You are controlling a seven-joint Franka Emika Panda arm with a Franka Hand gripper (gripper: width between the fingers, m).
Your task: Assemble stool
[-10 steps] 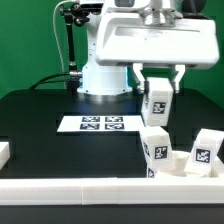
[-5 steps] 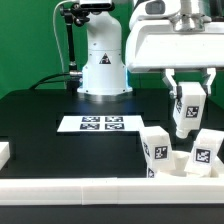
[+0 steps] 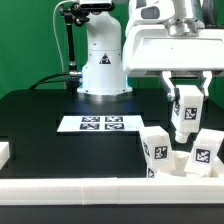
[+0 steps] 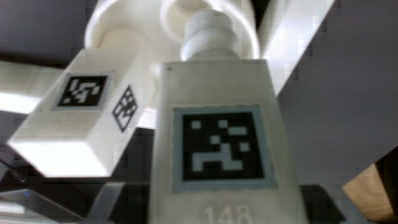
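**A:** In the exterior view you have a green backdrop behind a black table [image 3: 40, 120], with the flat white marker board [image 3: 100, 124] lying on it and a long white border rail [image 3: 90, 188] across the front. How far along do you judge the stool?

**B:** Well along, I'd say. Your gripper [image 3: 186, 92] is clenched on one chunky white plastic block leg [image 3: 185, 112] with a black-and-white tag, held upright above the table, towards the exterior view's right. Two more tagged white legs, one [image 3: 156, 147] and another [image 3: 206, 149], stand below in the white seat [image 3: 178, 165] by the rail. The held leg is not yet set down or joined.

**A:** And the wrist view?

**B:** There the held leg [image 4: 222, 135] fills the picture, a squared white block with a crisp square tag on its face. Beside it, a second tagged white leg [image 4: 89, 110] sits lower and appears tilted. The fingers themselves show at the bottom, on either side of the held leg.
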